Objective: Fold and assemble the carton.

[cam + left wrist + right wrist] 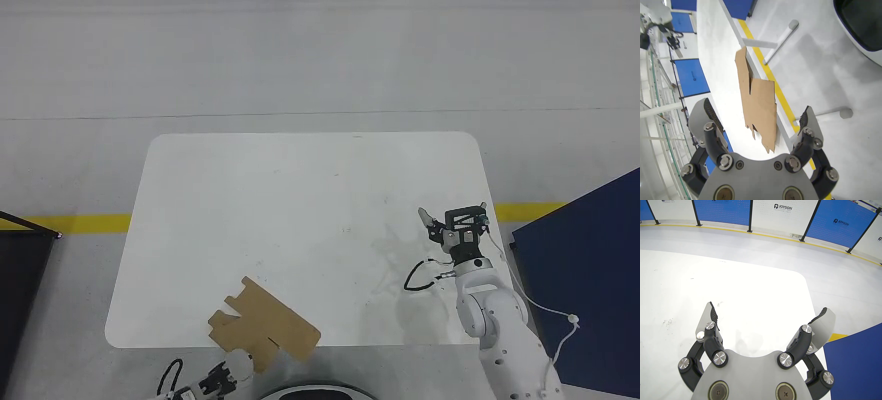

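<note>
The carton (265,325) is a flat brown cardboard blank with slits and tabs, lying unfolded at the near left of the white table (300,200); one corner hangs over the front edge. My left gripper (225,378) is just off that front edge, close to the overhanging corner. In the left wrist view the carton (757,98) lies ahead of my left gripper (756,105), which is open and apart from it. My right gripper (452,222) is over the table's right side, far from the carton. It stands open with nothing between its fingers (768,307).
A dark blue panel (590,260) stands beside the table's right edge, near the right arm. A yellow line (90,222) runs across the floor. A black object (20,260) sits off the left side. Blue and white barriers (772,217) ring the area.
</note>
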Available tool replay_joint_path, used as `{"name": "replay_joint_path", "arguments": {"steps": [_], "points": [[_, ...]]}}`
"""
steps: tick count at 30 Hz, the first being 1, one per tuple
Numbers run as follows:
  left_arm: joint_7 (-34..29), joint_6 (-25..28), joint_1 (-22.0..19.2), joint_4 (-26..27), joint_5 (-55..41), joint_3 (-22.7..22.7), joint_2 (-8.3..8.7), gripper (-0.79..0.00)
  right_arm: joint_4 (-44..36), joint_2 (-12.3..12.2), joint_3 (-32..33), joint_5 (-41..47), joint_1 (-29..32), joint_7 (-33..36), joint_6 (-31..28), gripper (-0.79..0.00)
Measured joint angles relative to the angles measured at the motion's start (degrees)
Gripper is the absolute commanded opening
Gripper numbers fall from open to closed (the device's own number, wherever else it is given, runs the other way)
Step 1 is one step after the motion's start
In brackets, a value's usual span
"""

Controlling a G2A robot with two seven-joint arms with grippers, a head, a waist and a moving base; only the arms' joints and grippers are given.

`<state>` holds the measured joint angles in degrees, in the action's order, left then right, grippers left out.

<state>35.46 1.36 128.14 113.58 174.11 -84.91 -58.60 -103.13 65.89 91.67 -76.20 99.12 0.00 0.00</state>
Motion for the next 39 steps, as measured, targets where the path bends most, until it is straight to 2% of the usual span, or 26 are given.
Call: {"name": "replay_joint_path", "arguments": {"steps": [1, 2, 8, 11, 12, 14, 15, 23, 29, 33, 35, 37, 39], "points": [[-0.85, 0.8, -0.66, -0.1, -0.4, 0.73, -0.08, -0.311, 0.0, 0.0, 0.0, 0.0, 0.0, 0.0, 0.0, 0.0], [-1.33, 1.43, -1.35, -0.22, -0.55, 1.5, -0.14, -0.397, 0.0, 0.0, 0.0, 0.0, 0.0, 0.0, 0.0, 0.0], [-6.02, 4.38, -5.57, -2.52, 0.4, 5.45, -0.5, -0.477, 0.0, 0.0, 0.0, 0.0, 0.0, 0.0, 0.0, 0.0], [-7.92, 5.37, -6.6, -3.41, 0.6, 6.53, -0.58, -0.542, 0.0, 0.0, 0.0, 0.0, 0.0, 0.0, 0.0, 0.0], [-8.28, 5.61, -6.85, -3.59, 0.75, 6.74, -0.56, -0.579, 0.0, 0.0, 0.0, 0.0, 0.0, 0.0, 0.0, 0.0], [-8.35, 5.85, -7.16, -3.74, 1.01, 7.0, -0.49, -0.748, 0.0, 0.0, 0.0, 0.0, 0.0, 0.0, 0.0, 0.0], [-7.91, 5.92, -7.37, -3.76, 1.2, 7.18, -0.42, -0.785, 0.0, 0.0, 0.0, 0.0, 0.0, 0.0, 0.0, 0.0], [-5.14, 3.19, -7.15, -2.62, 1.86, 5.96, 0.37, -0.785, 0.0, 0.0, 0.0, 0.0, 0.0, 0.0, 0.0, 0.0], [-4.99, -5.61, -1.73, 2.44, -1.92, 0.81, 1.05, -0.785, 0.0, 0.0, 0.0, 0.0, 0.0, 0.0, 0.0, 0.0], [-2.75, -11.8, 2.37, 5.56, -10.56, -5.95, 1.5, -0.785, 0.0, 0.0, 0.0, 0.0, 0.0, 0.0, 0.0, 0.0], [-1.07, -12.54, 2.49, 6.0, -14.83, -9.24, 1.7, -0.785, 0.0, 0.0, 0.0, 0.0, 0.0, 0.0, 0.0, 0.0], [2.7, -11.8, 1.42, 6.26, -20.37, -11.77, 1.94, -0.785, 0.0, 0.0, 0.0, 0.0, 0.0, 0.0, 0.0, 0.0], [8.05, -7.89, -0.7, 5.4, -27.92, -12.94, 2.21, -0.785, 0.0, 0.0, 0.0, 0.0, 0.0, 0.0, 0.0, 0.0]]}}
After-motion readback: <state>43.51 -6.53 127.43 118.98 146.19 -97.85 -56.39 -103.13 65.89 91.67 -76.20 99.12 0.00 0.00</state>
